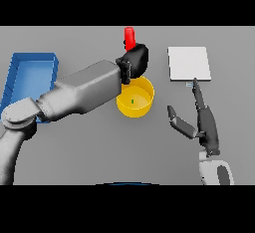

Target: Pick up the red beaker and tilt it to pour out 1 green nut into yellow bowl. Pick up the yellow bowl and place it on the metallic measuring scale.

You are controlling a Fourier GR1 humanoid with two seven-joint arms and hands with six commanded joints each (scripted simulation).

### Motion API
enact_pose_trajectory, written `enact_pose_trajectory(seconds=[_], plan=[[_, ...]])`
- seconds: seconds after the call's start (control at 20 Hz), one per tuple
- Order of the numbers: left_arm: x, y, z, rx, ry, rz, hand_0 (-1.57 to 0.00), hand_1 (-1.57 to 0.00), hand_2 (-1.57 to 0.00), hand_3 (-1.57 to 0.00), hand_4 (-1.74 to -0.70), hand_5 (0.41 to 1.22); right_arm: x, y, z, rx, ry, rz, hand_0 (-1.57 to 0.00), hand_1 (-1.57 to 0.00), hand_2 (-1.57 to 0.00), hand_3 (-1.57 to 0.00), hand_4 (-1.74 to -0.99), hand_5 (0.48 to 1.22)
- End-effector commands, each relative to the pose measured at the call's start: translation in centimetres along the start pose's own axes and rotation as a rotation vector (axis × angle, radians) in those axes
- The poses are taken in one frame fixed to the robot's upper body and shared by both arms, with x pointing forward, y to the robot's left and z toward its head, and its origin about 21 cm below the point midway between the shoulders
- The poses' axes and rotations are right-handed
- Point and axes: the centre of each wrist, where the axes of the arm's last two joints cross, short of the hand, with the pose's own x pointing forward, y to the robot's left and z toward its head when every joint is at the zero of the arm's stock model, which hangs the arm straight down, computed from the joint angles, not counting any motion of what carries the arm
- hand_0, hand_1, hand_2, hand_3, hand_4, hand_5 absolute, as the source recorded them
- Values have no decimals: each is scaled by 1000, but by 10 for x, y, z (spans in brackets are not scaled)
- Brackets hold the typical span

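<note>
The red beaker (130, 38) is in my left hand (137, 59), whose fingers are curled round it, just behind the yellow bowl (143, 103); only the beaker's bottom end shows beyond the hand. The bowl stands at the table's middle with a small green nut (132, 100) inside. My left forearm crosses the bowl's left rim. The metallic measuring scale (189, 63) is a flat pale square at the right rear. My right hand (205, 123) is open to the right of the bowl, fingers straight and pointing at the scale's front edge, thumb spread toward the bowl.
A blue tray (31, 77) lies at the left side of the table, partly behind my left arm.
</note>
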Motion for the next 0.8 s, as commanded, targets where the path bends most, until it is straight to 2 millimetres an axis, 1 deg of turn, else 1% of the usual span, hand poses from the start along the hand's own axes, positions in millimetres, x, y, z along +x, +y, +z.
enact_pose_trajectory(seconds=[0.0, 0.15, 0.2, 0.25, 0.3, 0.35, 0.4, 0.45, 0.55, 0.6, 0.65, 0.7, 0.75], plan=[[-2, 1, 0, 2, -1, -12, -1571, -1571, -1571, -1571, -1720, 1221, 0, 0, -1, -5, -2, -10, 1, 1, 1, 1, -1154, 635], [-36, 11, 7, 2, 16, -49, -1571, -1571, -1571, -1571, -1721, 1221, -4, 3, -1, 7, 9, -29, 1, 1, 1, 1, -1157, 638], [-51, 15, 10, 4, 56, -64, -1571, -1571, -1571, -1571, -1721, 1221, -6, 1, -1, 8, 1, -23, 1, 1, 1, 1, -1147, 642], [-67, 15, 15, -4, 94, -91, -1571, -1571, -1571, -1571, -1722, 1221, -3, 2, -2, 12, -18, -24, 1, 1, 1, 1, -1150, 649], [-82, 13, 19, -3, 126, -71, -1571, -1571, -1571, -1571, -1725, 1221, -2, 3, -3, 17, -30, -18, 1, 1, 1, 1, -1154, 654], [-103, 12, 27, 1, 159, -37, -1571, -1571, -1571, -1365, -1728, 1221, -5, 1, -1, 17, -27, -4, 1, 1, 1, 1, -1156, 659], [-120, 8, 35, 14, 203, -19, -1571, -1571, -1571, -1179, -1731, 1221, -3, 0, -2, 18, -32, -8, 1, 1, 1, 1, -1160, 660], [-142, 3, 45, 7, 290, 30, -1571, -1571, -1571, -1257, -1726, 1221, -3, 3, -2, 25, -28, -7, 1, 1, 1, 1, -1160, 663], [-180, -7, 64, 18, 403, 192, -1571, -1571, -1571, -1370, -1727, 1221, -4, 1, -7, 20, -27, -25, 1, 1, 1, 1, -1160, 661], [-193, -9, 72, 27, 462, 295, -1571, -1571, -1571, -1410, -1729, 1221, -2, 4, -8, 28, -36, -31, 1, 1, 1, 1, -1156, 658], [-206, -22, 83, 54, 513, 433, -1571, -1571, -1571, -1443, -1732, 1221, -4, 3, -7, 22, -31, -10, 1, 1, 1, 1, -1152, 652], [-216, -40, 94, 68, 574, 595, -1571, -1571, -1571, -1468, -1734, 1221, -4, 4, -7, 15, -21, 10, 1, 1, 1, 1, -1146, 641], [-225, -57, 106, 89, 645, 753, -1571, -1571, -1571, -1427, -1735, 1221, -5, 4, -7, 14, -17, 27, 1, 1, 1, 1, -1140, 637]])
